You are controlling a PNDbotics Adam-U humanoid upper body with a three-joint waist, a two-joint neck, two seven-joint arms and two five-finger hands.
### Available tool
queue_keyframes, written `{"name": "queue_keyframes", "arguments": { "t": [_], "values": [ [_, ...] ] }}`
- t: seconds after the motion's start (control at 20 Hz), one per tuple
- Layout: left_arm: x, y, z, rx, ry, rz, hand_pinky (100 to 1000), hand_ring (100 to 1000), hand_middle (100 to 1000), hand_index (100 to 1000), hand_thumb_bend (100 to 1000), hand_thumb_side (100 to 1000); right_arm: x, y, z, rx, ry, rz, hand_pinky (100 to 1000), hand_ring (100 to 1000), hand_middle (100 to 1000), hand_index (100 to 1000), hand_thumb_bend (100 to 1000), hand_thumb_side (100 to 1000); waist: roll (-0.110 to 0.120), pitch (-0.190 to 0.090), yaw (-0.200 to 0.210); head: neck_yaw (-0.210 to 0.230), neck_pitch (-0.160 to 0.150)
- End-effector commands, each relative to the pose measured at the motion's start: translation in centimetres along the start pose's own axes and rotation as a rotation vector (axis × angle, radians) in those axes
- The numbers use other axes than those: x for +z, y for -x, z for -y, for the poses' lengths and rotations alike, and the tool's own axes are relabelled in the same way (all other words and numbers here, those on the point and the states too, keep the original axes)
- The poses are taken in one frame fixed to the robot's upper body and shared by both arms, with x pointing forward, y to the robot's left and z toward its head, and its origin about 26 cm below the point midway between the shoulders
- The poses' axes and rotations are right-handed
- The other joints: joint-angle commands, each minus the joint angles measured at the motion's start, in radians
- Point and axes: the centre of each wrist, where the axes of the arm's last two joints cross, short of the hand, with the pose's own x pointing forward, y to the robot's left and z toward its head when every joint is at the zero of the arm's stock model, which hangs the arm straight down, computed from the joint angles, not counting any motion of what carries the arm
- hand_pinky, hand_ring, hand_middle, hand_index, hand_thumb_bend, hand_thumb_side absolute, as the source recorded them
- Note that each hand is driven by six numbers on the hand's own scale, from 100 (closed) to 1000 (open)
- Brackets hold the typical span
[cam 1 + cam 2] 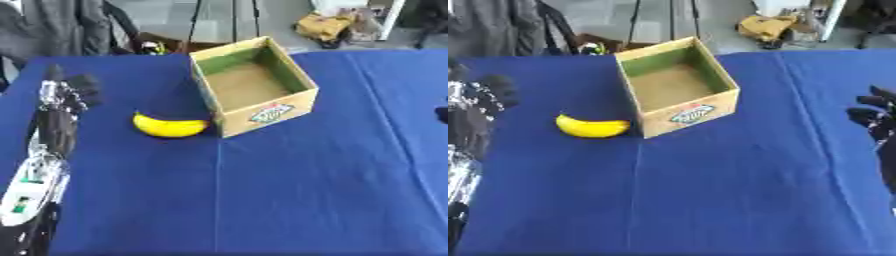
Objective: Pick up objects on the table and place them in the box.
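Observation:
A yellow banana (169,126) lies on the blue tablecloth, its right end touching the left front corner of the open cardboard box (255,86). The box holds nothing that I can see. My left hand (66,90) is raised at the left side of the table, well left of the banana, fingers pointing forward and relaxed, holding nothing. My right hand (877,120) shows at the right edge, far from the box, fingers spread and holding nothing.
The blue cloth (289,190) covers the whole table in front of the box. Beyond the far edge are a dark jacket on a chair (52,25), tripod legs and a yellow bag (325,25) on the floor.

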Motion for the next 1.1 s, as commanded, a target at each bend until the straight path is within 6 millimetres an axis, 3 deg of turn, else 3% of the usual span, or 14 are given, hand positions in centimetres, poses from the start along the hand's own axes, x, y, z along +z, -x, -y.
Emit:
{"name": "queue_keyframes", "arguments": {
  "t": [0.05, 0.3, 0.45, 0.75, 0.85, 1.05, 1.1],
  "values": [
    [-0.6, -1.1, -0.5, -0.021, 0.005, 0.039, 735, 745, 687, 744, 450, 1000, -0.4, -1.1, 0.5, 0.022, -0.001, 0.031, 818, 672, 673, 802, 100, 915, -0.003, -0.014, 0.0, 0.003, -0.002],
    [-0.9, -1.4, -0.6, -0.039, 0.021, 0.044, 736, 744, 673, 742, 468, 970, -0.4, -1.1, 0.6, 0.022, 0.001, 0.03, 818, 672, 674, 802, 100, 915, -0.002, -0.015, -0.002, 0.003, -0.003],
    [-1.6, -2.3, -0.8, -0.095, 0.07, 0.066, 738, 747, 679, 742, 524, 851, -0.4, -1.1, 0.6, 0.023, -0.001, 0.027, 818, 672, 674, 802, 100, 915, 0.0, -0.016, -0.002, 0.005, -0.001],
    [-4.7, -5.6, -1.8, -0.506, 0.335, 0.079, 755, 747, 689, 749, 431, 525, -0.3, -1.0, 0.6, 0.027, -0.006, 0.022, 818, 673, 674, 802, 100, 916, 0.003, -0.019, -0.007, 0.008, 0.005],
    [-6.0, -6.9, -1.9, -0.675, 0.442, 0.078, 758, 747, 690, 753, 435, 504, -0.3, -1.0, 0.6, 0.029, -0.009, 0.02, 818, 673, 674, 802, 100, 916, 0.004, -0.02, -0.008, 0.007, 0.01],
    [-6.6, -7.2, -2.1, -0.76, 0.487, 0.075, 758, 747, 690, 753, 435, 504, -0.3, -1.0, 0.6, 0.029, -0.01, 0.019, 818, 673, 674, 802, 100, 916, 0.004, -0.02, -0.008, 0.006, 0.012],
    [-6.9, -7.3, -2.1, -0.781, 0.503, 0.073, 772, 744, 696, 768, 471, 440, -0.3, -1.0, 0.6, 0.032, -0.013, 0.017, 818, 673, 674, 802, 100, 916, 0.009, -0.023, -0.011, 0.01, 0.015]
  ]
}}
